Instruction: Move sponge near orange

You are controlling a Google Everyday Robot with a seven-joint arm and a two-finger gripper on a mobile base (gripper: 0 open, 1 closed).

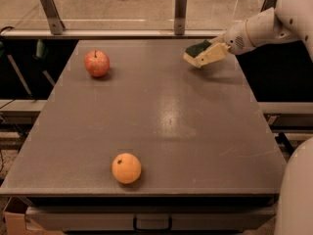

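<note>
Grey tabletop (195, 146) carries two fruits: orange (126, 168) near the front edge, left of centre, and apple (97, 63) at the rear left. Neither touches anything else.

Sponge (197, 48) location: rear right of the table, clamped in the gripper (204, 56). Dark green top faces up and toward the rear, pale foam below. It sits tilted, and a shadow on the surface beneath suggests it is lifted clear, not resting (contact cannot be fully ruled out from this angle).

Gripper state: fingers closed narrow on the sponge body, one pale finger running along its near side. The arm (264, 28) enters from the right edge and reaches in over the rear right corner.

Step in hand, est.: transport phase. Grasp looks complete; the carry toward the orange is not yet done. Sponge and orange are well apart, on a diagonal across the table.

Why held this way: a side grip on the foam gives compliant contact, and lifting avoids dragging the scouring face over the surface.

Next move req.: travel diagonally toward the front left and lower just beside the orange without touching it. The path lies to the right of the apple, so no detour is needed.

Risks:
- Round fruit rolls if nudged; approach from the side with margin.
- Soft foam may shift in the grip during the swing.
- Release too close to the front edge could drop the sponge off the table.
</note>
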